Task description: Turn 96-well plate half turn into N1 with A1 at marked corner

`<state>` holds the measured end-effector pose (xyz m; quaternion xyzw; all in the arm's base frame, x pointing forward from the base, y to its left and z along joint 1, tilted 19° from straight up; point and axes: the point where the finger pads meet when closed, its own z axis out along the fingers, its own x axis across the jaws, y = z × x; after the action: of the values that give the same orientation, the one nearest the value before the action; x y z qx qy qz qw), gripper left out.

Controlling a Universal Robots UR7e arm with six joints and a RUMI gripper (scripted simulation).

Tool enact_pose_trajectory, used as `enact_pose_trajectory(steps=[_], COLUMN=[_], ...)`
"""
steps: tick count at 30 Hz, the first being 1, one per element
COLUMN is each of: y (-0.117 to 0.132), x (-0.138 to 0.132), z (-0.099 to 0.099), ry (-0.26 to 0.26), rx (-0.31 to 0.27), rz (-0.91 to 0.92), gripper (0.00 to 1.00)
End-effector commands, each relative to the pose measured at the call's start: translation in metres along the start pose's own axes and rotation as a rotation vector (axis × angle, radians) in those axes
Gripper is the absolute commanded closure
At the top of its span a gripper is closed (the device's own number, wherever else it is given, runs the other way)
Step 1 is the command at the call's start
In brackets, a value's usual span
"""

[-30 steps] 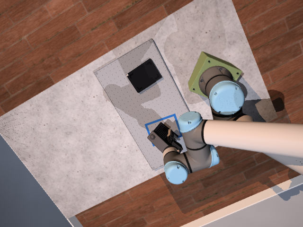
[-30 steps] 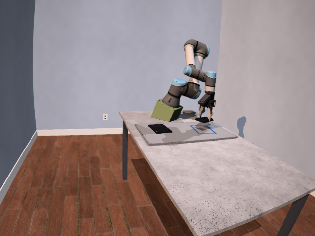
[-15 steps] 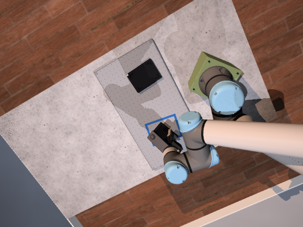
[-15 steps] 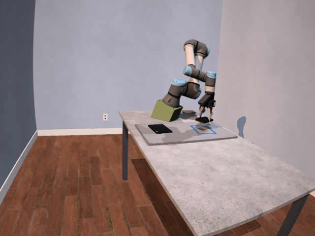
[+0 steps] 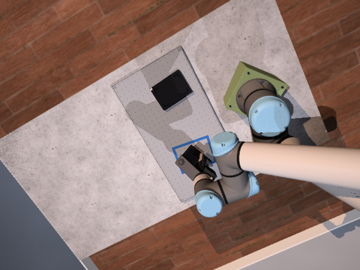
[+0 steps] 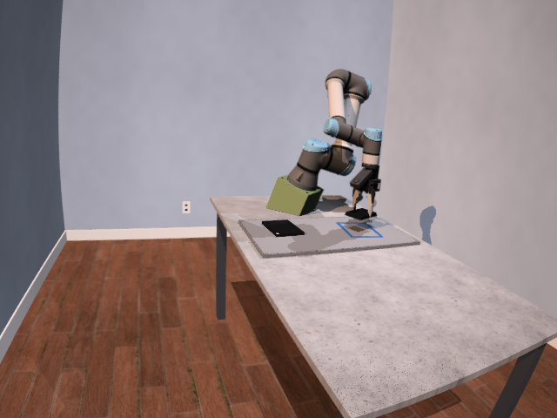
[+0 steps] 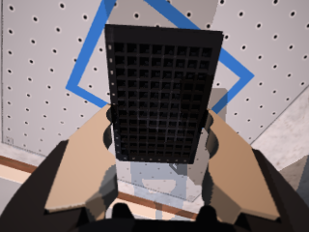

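The black 96-well plate [image 5: 192, 153] [image 6: 359, 213] [image 7: 159, 92] hangs a little above the board, held level by its two long sides. My gripper [image 5: 200, 159] [image 6: 362, 207] [image 7: 158, 107] is shut on it, one tan finger on each side. The plate hangs over a blue marked rectangle [image 5: 189, 143] [image 6: 365, 236] [image 7: 86, 50] and is turned relative to its lines. The black plate nest N1 [image 5: 171, 90] [image 6: 282, 227] lies empty farther along the board, with a small white mark at one corner. I cannot make out the plate's cut corner.
A grey perforated board [image 5: 130, 93] [image 6: 314, 248] [image 7: 39, 72] carries the nest and the rectangle on the concrete-look table [image 5: 72, 145] [image 6: 405, 314]. The arm's green base block [image 5: 247, 72] [image 6: 292, 198] stands beside the board. A wall is close behind the gripper.
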<state>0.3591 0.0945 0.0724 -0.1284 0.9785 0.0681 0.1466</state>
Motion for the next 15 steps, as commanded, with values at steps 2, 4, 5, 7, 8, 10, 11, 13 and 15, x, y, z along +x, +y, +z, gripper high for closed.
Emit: enact_pose_trajectory(steps=[2,4,5,7,8,10,11,13,15], y=[-0.0001,-0.0001,-0.0001,-0.0001,-0.0001,-0.0001,-0.0001,-0.0001,-0.0001], x=[-0.0004,-0.0004,-0.0004,-0.0004,-0.0004,-0.0004,-0.0004,-0.0004,-0.0004], z=[0.0038,0.0052,0.0058,0.0058,0.0065,0.0078,0.0085,0.0098,0.0112], ry=[-0.001,-0.001,-0.001,-0.001,-0.001,-0.001,-0.001,-0.001,-0.001], rx=[0.000,0.000,0.000,0.000,0.001,0.000,0.000,0.000,0.000], rz=[0.000,0.000,0.000,0.000,0.000,0.000,0.000,0.000,0.000], gripper=[1.00,1.00,1.00,1.00,1.00,1.00,1.00,1.00,1.00])
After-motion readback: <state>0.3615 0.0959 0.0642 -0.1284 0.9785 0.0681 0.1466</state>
